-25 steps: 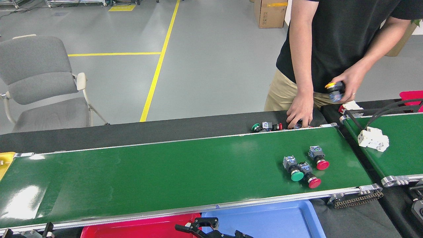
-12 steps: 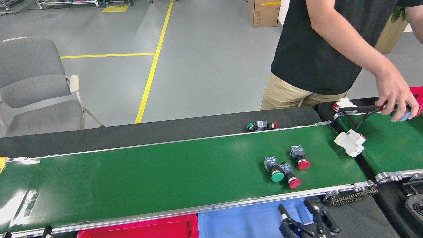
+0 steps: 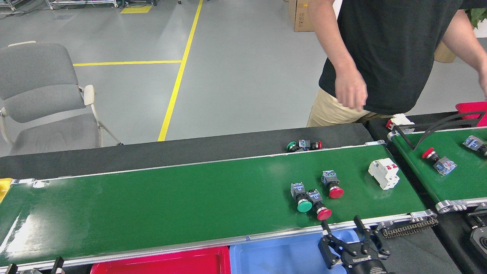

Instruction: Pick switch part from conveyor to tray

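The long green conveyor (image 3: 171, 198) runs across the view. A person in a black shirt (image 3: 392, 49) stands past its far right end, one hand (image 3: 350, 90) hanging in the air. A grey chair (image 3: 42, 99) sits on the floor past the far left edge. Below the near edge sit a blue tray (image 3: 274, 258) and a red tray (image 3: 163, 264).

Near the conveyor's right end lies a white breaker (image 3: 384, 173). Toward the near edge are three push-button switch parts: a green one (image 3: 301, 197) touching a red one (image 3: 319, 205), and another red one (image 3: 331, 184) just beside them.

My right gripper (image 3: 344, 228) is over the blue tray's right end by the near rail, fingers apart, holding nothing. My left gripper just shows at the bottom left edge of the view.
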Motion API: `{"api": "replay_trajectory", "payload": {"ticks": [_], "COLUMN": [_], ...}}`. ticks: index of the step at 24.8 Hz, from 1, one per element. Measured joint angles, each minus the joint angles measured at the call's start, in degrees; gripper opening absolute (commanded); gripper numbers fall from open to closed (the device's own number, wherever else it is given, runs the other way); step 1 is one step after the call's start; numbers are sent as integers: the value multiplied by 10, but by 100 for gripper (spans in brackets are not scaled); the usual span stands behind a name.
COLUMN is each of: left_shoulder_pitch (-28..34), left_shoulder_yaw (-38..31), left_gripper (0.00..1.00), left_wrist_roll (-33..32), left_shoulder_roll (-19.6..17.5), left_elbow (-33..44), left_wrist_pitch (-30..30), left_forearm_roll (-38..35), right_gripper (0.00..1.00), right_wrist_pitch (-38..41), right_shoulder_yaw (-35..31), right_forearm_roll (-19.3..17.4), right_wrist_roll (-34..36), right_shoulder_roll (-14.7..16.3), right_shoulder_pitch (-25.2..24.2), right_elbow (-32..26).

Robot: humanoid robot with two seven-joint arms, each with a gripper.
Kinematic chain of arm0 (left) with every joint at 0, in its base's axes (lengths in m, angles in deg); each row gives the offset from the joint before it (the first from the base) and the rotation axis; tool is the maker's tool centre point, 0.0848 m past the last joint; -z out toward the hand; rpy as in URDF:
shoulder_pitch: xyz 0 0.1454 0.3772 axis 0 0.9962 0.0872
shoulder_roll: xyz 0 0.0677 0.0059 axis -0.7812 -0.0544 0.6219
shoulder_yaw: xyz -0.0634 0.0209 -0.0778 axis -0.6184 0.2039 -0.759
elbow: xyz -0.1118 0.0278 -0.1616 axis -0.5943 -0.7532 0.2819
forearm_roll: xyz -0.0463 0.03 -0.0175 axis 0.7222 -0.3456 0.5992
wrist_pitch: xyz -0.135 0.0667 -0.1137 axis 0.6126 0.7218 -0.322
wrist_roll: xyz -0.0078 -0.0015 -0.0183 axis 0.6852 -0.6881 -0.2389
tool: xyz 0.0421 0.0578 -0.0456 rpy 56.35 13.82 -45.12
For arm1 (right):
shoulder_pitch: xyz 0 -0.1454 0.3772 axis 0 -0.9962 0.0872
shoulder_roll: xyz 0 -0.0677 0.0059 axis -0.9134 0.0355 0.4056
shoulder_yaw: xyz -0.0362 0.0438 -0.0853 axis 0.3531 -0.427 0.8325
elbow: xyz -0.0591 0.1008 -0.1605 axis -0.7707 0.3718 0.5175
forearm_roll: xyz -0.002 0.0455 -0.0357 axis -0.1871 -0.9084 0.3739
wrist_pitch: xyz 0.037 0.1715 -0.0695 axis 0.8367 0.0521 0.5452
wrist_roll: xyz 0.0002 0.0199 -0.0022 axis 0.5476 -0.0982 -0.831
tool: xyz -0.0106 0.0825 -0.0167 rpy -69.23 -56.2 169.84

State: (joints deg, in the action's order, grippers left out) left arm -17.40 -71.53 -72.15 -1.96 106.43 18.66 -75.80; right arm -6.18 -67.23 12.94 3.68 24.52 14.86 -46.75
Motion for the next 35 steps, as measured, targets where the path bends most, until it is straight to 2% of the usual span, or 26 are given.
{"api": "replay_trajectory", "payload": {"ticks": [10, 16, 17, 19, 20, 22, 25, 28, 32, 35], "left_shoulder_pitch": [0, 0, -1, -3, -3, -3, -3, -3, -3, -2], "left_shoulder_yaw": [0, 1, 2, 2, 2, 2, 2, 2, 2, 2], "left_gripper": [100, 100, 100, 100, 100, 100, 100, 100, 100, 100], "left_wrist_roll": [-1, -1, -1, -1, -1, -1, -1, -1, -1, -1], "left_shoulder_roll": [0, 0, 0, 0, 0, 0, 0, -2, -2, -2], "left_elbow": [0, 0, 0, 0, 0, 0, 0, 0, 0, 0], "left_wrist_pitch": [0, 0, 0, 0, 0, 0, 0, 0, 0, 0], "left_forearm_roll": [0, 0, 0, 0, 0, 0, 0, 0, 0, 0], "right_gripper": [94, 93, 84, 57, 47, 30, 11, 3, 2, 2], "right_wrist_pitch": [-65, -122, -131, -143, -147, -149, -150, -151, -147, -123], "right_shoulder_yaw": [92, 150, 155, 163, 167, 173, 176, 177, 181, 210], "right_forearm_roll": [8, 8, 7, 7, 7, 7, 5, 3, 3, 3], "right_wrist_roll": [-18, -22, -22, -23, -23, -26, -30, -33, -34, -35], "right_shoulder_roll": [0, 0, -1, -5, -6, -6, -6, -6, -6, -6], "right_shoulder_pitch": [78, 144, 153, 164, 166, 168, 170, 172, 172, 165], "right_elbow": [70, 155, 168, 186, 190, 193, 193, 193, 189, 155]}}
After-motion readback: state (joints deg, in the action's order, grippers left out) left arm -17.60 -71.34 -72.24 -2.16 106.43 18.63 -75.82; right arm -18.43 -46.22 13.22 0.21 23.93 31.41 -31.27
